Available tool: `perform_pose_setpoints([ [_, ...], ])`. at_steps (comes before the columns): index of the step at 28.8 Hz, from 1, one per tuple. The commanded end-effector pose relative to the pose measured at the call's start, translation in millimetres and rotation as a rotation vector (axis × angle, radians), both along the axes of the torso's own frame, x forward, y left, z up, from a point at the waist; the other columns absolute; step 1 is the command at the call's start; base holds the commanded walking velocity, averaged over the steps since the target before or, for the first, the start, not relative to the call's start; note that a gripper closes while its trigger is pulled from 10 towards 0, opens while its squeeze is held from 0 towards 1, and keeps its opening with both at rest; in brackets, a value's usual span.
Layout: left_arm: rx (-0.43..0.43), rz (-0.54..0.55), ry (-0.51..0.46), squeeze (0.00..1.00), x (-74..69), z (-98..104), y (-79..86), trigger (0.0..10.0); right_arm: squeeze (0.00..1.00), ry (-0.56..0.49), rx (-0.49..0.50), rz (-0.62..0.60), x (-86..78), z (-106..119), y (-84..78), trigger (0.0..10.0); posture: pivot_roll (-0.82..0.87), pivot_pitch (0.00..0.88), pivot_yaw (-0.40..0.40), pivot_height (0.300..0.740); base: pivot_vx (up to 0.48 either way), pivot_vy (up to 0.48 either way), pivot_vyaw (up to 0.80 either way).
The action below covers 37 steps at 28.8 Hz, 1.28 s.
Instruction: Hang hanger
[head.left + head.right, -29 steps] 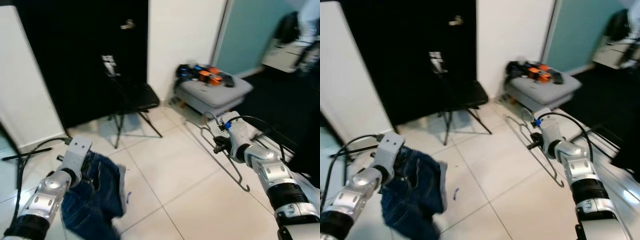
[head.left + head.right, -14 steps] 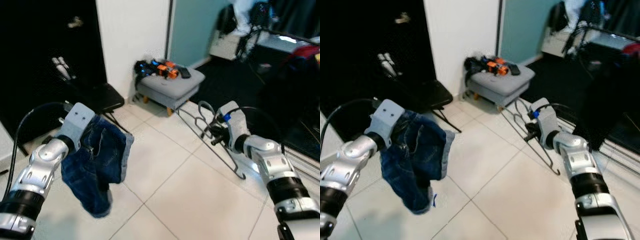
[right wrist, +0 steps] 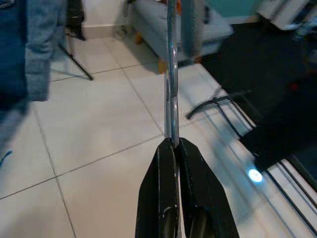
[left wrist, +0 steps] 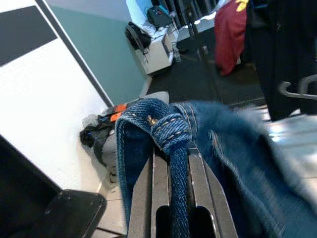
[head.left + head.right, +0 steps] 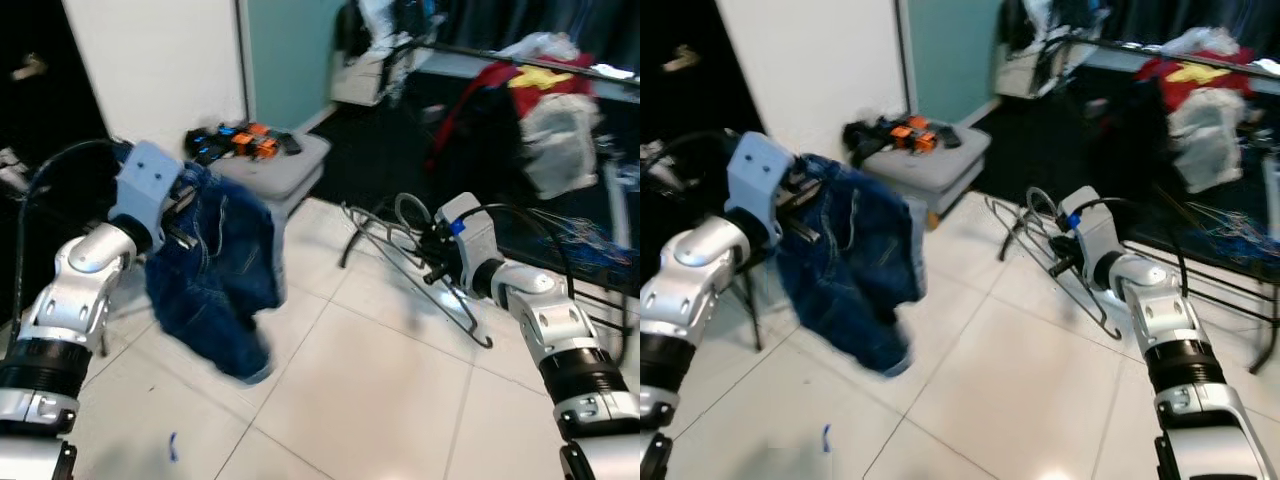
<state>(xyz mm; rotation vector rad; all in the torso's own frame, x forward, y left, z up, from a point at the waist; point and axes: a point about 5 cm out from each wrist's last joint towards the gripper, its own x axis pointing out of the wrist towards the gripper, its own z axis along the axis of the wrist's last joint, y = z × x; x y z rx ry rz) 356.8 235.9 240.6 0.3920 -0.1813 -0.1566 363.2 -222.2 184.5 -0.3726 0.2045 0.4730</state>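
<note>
A pair of blue jeans point(image 5: 215, 270) hangs bunched from my left gripper point(image 5: 172, 212), raised at the left. In the left wrist view the fingers point(image 4: 153, 193) are shut on a denim belt loop point(image 4: 172, 136) at the waistband. My right gripper point(image 5: 436, 263) is shut on a thin metal wire hanger point(image 5: 398, 238), held low over the tiled floor at the right. In the right wrist view the hanger wire point(image 3: 171, 74) runs straight out from between the closed fingertips point(image 3: 166, 163). A dark clothes rail point(image 5: 520, 58) with a red garment point(image 5: 490, 100) stands at the back right.
A grey ottoman point(image 5: 285, 175) with orange and black items point(image 5: 240, 140) stands by the white wall point(image 5: 160, 70) behind the jeans. Black rack base bars point(image 5: 595, 290) lie along the right. White tiled floor point(image 5: 360, 400) stretches in front.
The whole view has swung to the right, bringing the clothes rail and hung garments into sight. Both grippers keep their hold; the jeans have swung with the turn.
</note>
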Motion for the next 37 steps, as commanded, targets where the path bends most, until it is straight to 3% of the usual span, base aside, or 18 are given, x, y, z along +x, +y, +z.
perform_pose_setpoints([
  [1,-0.095,0.07,-0.011,0.0,3.2,6.4,5.4,10.0,0.0,0.007,0.011,0.018,0.0,1.2,4.4,10.0,-0.13,0.0,0.01,0.74,0.0,0.0,-0.79],
  [4,-0.166,0.116,0.003,0.0,5.4,7.0,7.0,10.0,0.0,0.005,0.012,0.022,-0.1,2.3,5.1,10.0,-0.13,0.0,0.01,0.74,0.0,0.0,-0.79],
  [6,-0.3,0.178,0.077,0.0,9.6,3.6,2.0,10.0,0.0,0.001,0.014,0.032,0.1,4.0,7.6,10.0,-0.13,0.0,0.01,0.74,0.0,0.0,-0.79],
  [8,-0.3,0.178,0.077,0.0,9.6,3.6,2.0,10.0,0.0,0.001,0.014,0.032,0.1,4.0,7.6,10.0,-0.13,0.0,0.01,0.74,0.0,0.0,-0.79],
  [10,-0.368,0.211,0.167,0.0,12.3,-1.3,-5.0,10.0,0.0,-0.001,0.016,0.042,-0.4,5.6,10.0,10.0,-0.13,0.0,0.01,0.74,0.0,0.0,-0.79],
  [14,-0.271,0.161,0.145,0.0,11.2,0.7,-14.6,10.0,0.0,-0.01,0.022,0.046,-0.5,7.7,11.0,10.0,-0.13,0.0,0.011,0.74,0.0,0.0,-0.79],
  [15,-0.164,0.118,0.091,0.0,8.5,3.9,-17.9,10.0,0.0,-0.012,0.02,0.041,-0.2,8.7,9.8,10.0,-0.13,0.0,0.011,0.74,0.0,0.0,0.0],
  [16,-0.164,0.118,0.091,0.0,8.5,3.9,-17.9,10.0,0.0,-0.012,0.02,0.041,-0.2,8.7,9.8,10.0,-0.13,0.0,0.011,0.74,0.0,0.0,0.0],
  [18,0.048,0.043,0.008,0.0,1.0,8.1,-18.3,10.0,0.0,-0.017,0.017,0.007,1.2,10.4,3.7,10.0,-0.13,0.0,0.012,0.74,0.0,0.0,0.0],
  [19,0.048,0.043,0.008,0.0,1.0,8.1,-18.3,10.0,0.0,-0.017,0.017,0.007,1.2,10.4,3.7,10.0,-0.13,0.0,0.012,0.74,0.0,0.0,0.0],
  [20,0.106,0.055,-0.003,0.0,-0.9,9.5,-12.1,10.0,0.0,-0.018,0.016,0.0,1.2,10.7,2.1,10.0,-0.13,0.0,0.013,0.74,0.0,0.0,0.0],
  [21,0.106,0.055,-0.003,0.0,-0.9,9.5,-12.1,10.0,0.0,-0.018,0.016,0.0,1.2,10.7,2.1,10.0,-0.13,0.0,0.013,0.74,0.0,0.0,0.0],
  [25,0.301,0.141,-0.003,0.0,-4.2,10.1,9.6,10.0,0.0,-0.016,0.019,-0.009,0.8,10.9,0.7,10.0,-0.13,0.0,0.016,0.74,0.0,0.0,-0.59],
  [37,0.273,0.126,-0.024,0.0,-8.2,-3.2,9.3,10.0,0.0,-0.031,0.038,0.011,-0.5,13.2,4.2,10.0,-0.13,0.0,0.015,0.74,0.0,0.0,-0.7],
])
